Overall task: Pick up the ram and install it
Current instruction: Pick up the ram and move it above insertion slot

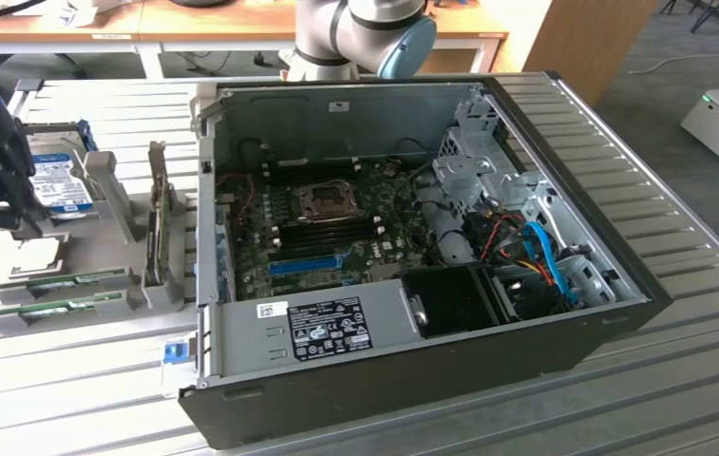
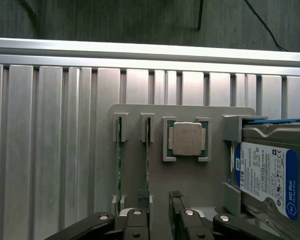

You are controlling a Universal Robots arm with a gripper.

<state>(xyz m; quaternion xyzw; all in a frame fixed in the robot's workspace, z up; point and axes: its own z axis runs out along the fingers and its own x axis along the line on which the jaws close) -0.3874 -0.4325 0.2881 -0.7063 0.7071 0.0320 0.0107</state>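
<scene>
Two thin green ram sticks [image 1: 60, 279] stand on edge in a grey slotted holder plate [image 1: 116, 204] at the exterior view's lower left. Their long axes run across the frame toward the open black computer case [image 1: 562, 351]. The black gripper [image 1: 10, 214] hovers above. The wrist view shows its fingers [image 2: 176, 200] spread and empty, beside a silver square processor [image 2: 186, 138] and a blue-labelled hard drive [image 2: 267, 180].
</scene>
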